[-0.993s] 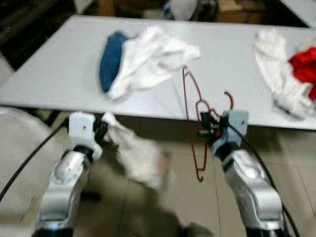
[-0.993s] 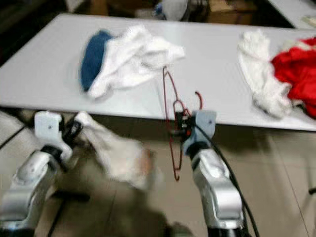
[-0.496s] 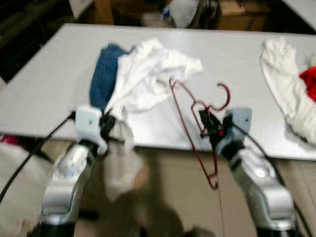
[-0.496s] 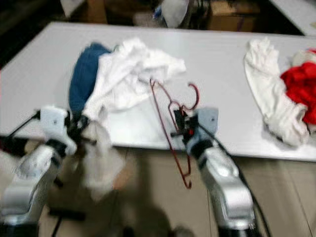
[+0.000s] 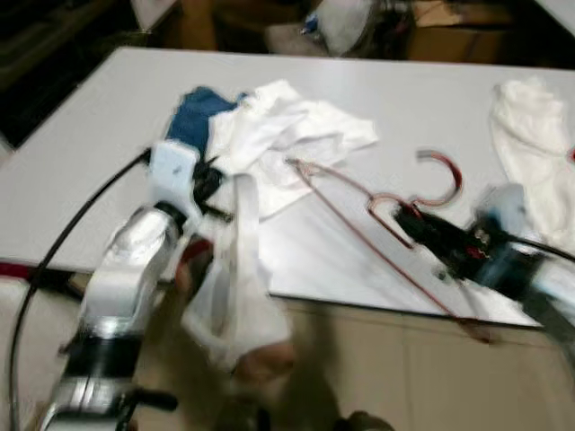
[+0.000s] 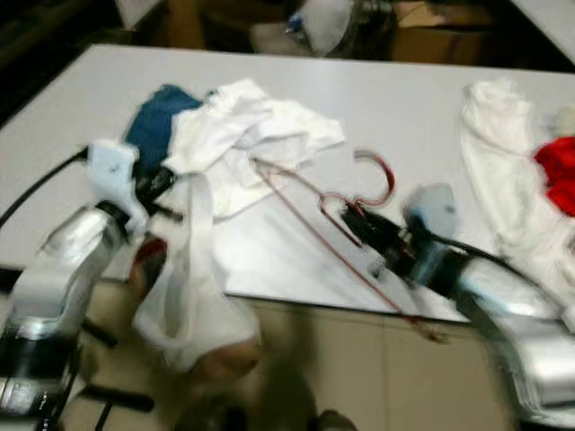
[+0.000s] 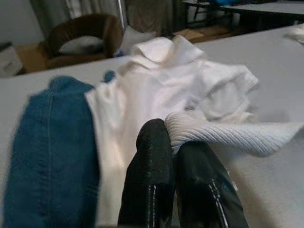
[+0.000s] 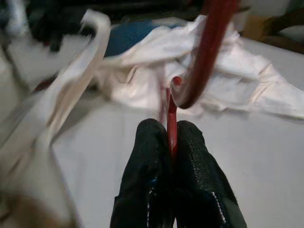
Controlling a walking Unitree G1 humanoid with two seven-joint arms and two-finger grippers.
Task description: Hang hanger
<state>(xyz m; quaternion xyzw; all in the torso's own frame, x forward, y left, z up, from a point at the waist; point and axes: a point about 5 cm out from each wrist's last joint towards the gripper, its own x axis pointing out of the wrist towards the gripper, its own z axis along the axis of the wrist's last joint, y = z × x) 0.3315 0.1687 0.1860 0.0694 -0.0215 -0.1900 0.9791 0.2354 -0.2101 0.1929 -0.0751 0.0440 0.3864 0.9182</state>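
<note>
Head views. The task looks to be at an early stage: the red hanger [image 5: 377,229] is lifted but nothing hangs on it yet, and no rail or hook to hang it from can be seen. The hanger is tilted low over the front part of the grey surface [image 5: 81,144], hook uppermost, its far corner near a heap of white cloth [image 5: 287,135] that lies against a blue garment [image 5: 190,117]. The right tool [image 5: 415,224] grips the hanger at the neck just below the hook. The left tool [image 5: 208,184] holds a white garment [image 5: 235,305] that droops past the surface edge toward the floor. More white and red clothing lies at the robot's far right. Left to do, by my reading: bring garment and hanger together, then hang them.

Left wrist view. The left tool's fingers [image 7: 152,161] are pressed together on a ribbed white edge of the garment [image 7: 228,135]; the heap and blue garment lie beyond.

Right wrist view. The right tool's fingers [image 8: 147,161] are clamped on the hanger's red wire [image 8: 172,128], the hook curving up above them.
</note>
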